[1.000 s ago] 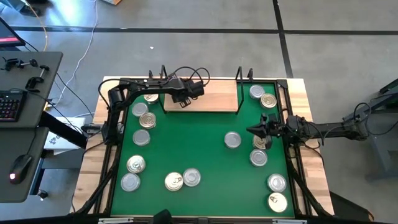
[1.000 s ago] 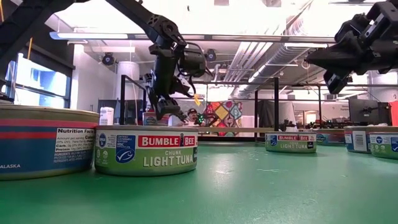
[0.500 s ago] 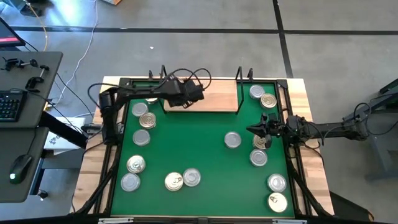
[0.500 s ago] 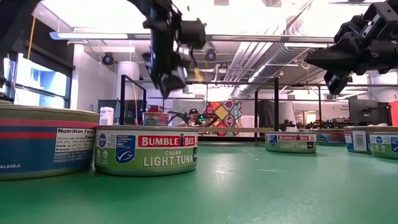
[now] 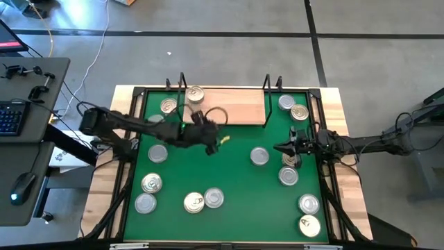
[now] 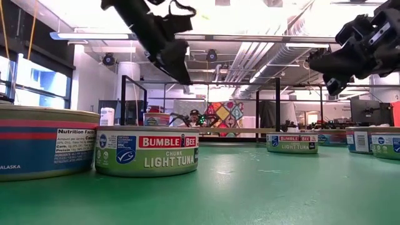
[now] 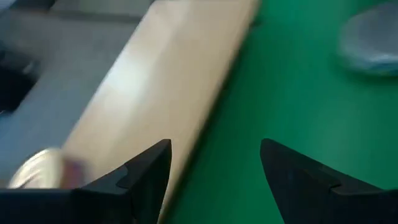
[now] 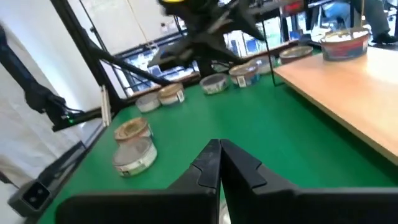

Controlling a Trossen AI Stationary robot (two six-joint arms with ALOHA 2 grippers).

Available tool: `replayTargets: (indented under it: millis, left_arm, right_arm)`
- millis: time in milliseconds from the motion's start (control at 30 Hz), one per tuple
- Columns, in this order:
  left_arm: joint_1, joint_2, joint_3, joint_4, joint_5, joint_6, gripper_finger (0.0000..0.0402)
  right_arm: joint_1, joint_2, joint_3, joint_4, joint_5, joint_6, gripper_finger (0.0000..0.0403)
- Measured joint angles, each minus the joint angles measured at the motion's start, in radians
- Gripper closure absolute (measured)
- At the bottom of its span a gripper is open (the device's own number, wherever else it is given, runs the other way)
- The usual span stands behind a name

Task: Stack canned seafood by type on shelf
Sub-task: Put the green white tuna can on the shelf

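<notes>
One tuna tin (image 5: 195,94) sits on the wooden shelf (image 5: 236,105), at its left end. Just in front of the shelf, the left hand (image 5: 216,141) hovers spread and empty; the right hand (image 5: 282,146), pressed together, waits beside a tin right of the shelf.

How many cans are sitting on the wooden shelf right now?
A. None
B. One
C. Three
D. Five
B: the high view shows a single can on the wooden shelf, near its left end; all the other cans lie on the green mat.
</notes>
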Motion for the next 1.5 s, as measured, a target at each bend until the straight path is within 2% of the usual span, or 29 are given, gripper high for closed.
replayTargets:
  millis: [100, 200, 267, 367, 533, 800, 933, 1133, 1200, 1300, 1433, 1500]
  left_arm:
    - [-0.054, -0.006, -0.089, 0.179, 0.004, 0.029, 0.0164]
    - [-0.084, 0.002, -0.143, 0.302, 0.006, 0.029, 0.0164]
    - [-0.089, 0.002, -0.167, 0.336, 0.003, 0.018, 0.0164]
    - [-0.089, 0.003, -0.186, 0.363, -0.002, -0.004, 0.0164]
    - [-0.089, 0.003, -0.19, 0.372, -0.004, -0.005, 0.0164]
    - [-0.092, 0.003, -0.19, 0.339, -0.005, -0.041, 0.0164]
    - [-0.117, 0.003, -0.19, 0.327, -0.018, -0.05, 0.0164]
    - [-0.194, -0.028, -0.19, 0.321, -0.11, -0.049, 0.0164]
    - [-0.209, -0.044, -0.19, 0.316, -0.114, -0.049, 0.0164]
    - [-0.217, -0.06, -0.19, 0.319, -0.106, -0.052, 0.0164]
    - [-0.219, -0.06, -0.199, 0.33, -0.074, -0.062, 0.0164]
    - [-0.215, -0.051, -0.214, 0.363, -0.071, -0.067, 0.0164]
  right_arm:
    - [0.016, 0.094, 0.0, 0.053, 0.005, 0.027, 0.0393]
    - [0.057, 0.214, 0.0, 0.143, 0.055, 0.033, 0.0389]
    - [0.082, 0.299, 0.011, 0.174, 0.103, 0.037, 0.0388]
    - [0.117, 0.444, 0.08, 0.124, 0.164, 0.06, 0.0388]
    - [0.155, 0.72, 0.283, -0.022, 0.253, 0.055, 0.0388]
    - [0.148, 1.095, 0.587, -0.336, 0.265, 0.078, 0.0388]
    - [0.129, 1.232, 0.707, -0.311, 0.268, 0.063, 0.0391]
    - [0.09, 1.421, 0.923, -0.207, 0.273, 0.011, 0.0391]
    - [0.089, 1.456, 0.993, -0.221, 0.273, -0.045, 0.0391]
    - [0.097, 1.437, 1.058, -0.327, 0.305, -0.099, 0.0391]
    - [0.125, 1.318, 1.015, -0.486, 0.4, -0.092, 0.0391]
    - [0.136, 1.236, 0.952, -0.557, 0.407, -0.056, 0.0391]
